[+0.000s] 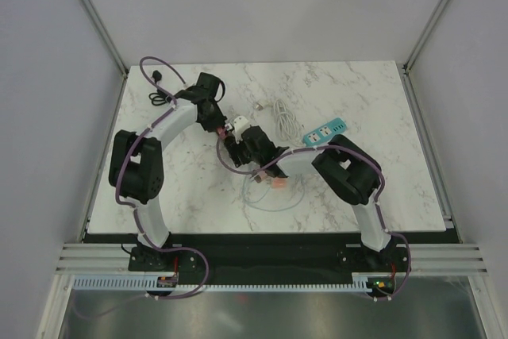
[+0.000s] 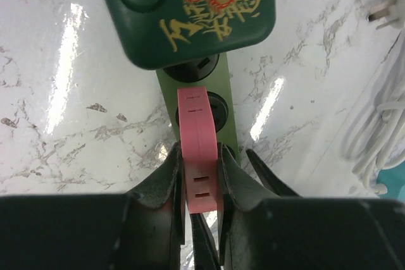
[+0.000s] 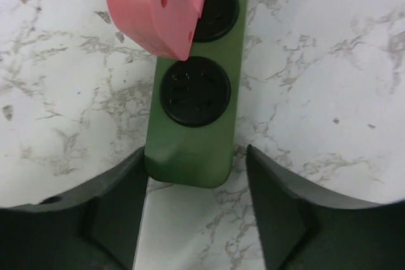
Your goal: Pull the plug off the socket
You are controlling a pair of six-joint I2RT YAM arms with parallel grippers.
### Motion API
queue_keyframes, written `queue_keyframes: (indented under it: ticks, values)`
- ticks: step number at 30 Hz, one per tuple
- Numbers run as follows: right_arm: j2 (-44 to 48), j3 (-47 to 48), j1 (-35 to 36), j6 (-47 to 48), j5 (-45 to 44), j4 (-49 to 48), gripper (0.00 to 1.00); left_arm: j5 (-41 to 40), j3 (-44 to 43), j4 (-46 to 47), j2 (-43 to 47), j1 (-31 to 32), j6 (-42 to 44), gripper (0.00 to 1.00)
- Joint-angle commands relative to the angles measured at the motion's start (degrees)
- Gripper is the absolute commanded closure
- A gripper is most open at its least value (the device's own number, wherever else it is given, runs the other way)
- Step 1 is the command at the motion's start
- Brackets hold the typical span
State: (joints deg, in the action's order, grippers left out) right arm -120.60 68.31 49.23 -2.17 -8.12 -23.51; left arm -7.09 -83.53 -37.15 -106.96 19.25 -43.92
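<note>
A pink plug (image 2: pixel 197 124) stands over a black round socket of a green power strip (image 2: pixel 229 109). My left gripper (image 2: pixel 199 156) is shut on the plug's sides. Whether its pins sit in the socket is hidden. In the right wrist view the pink plug (image 3: pixel 149 14) leans over the far socket and the green strip (image 3: pixel 190 147) runs toward me. My right gripper (image 3: pixel 196 165) is open, its fingers on either side of the strip's near end. In the top view both grippers, left (image 1: pixel 225 129) and right (image 1: pixel 238 146), meet at the table's middle and hide the strip.
A dark green block (image 2: pixel 190 11) with a power button and gold dragon print sits at the strip's far end. A coiled white cable (image 1: pixel 282 117) with a white plug (image 1: pixel 259 105) and a teal-and-white power strip (image 1: pixel 327 132) lie to the right. A pink item (image 1: pixel 278 182) on thin wire lies nearer.
</note>
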Motion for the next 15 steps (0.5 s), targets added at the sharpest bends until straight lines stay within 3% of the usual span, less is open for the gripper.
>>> queue_keyframes:
  ticks: [1,4,8,15]
  values:
    - [1.32,0.42,-4.05,-6.52,11.88,-1.36,0.25,2.35,-1.03,4.80,4.74,0.62,6.65,0.98]
    - [2.99,-1.16,-5.64,-9.33,16.55,-4.35,0.12,1.03,-0.94,4.89,5.00,0.62,7.27,0.98]
    - [4.67,-1.52,-6.08,-11.44,18.74,-5.50,0.03,1.29,-1.11,4.98,5.09,0.27,7.71,0.98]
    - [1.17,1.99,-10.47,-21.89,35.77,-11.62,0.05,1.03,-1.03,4.98,5.35,-0.70,8.24,0.98]
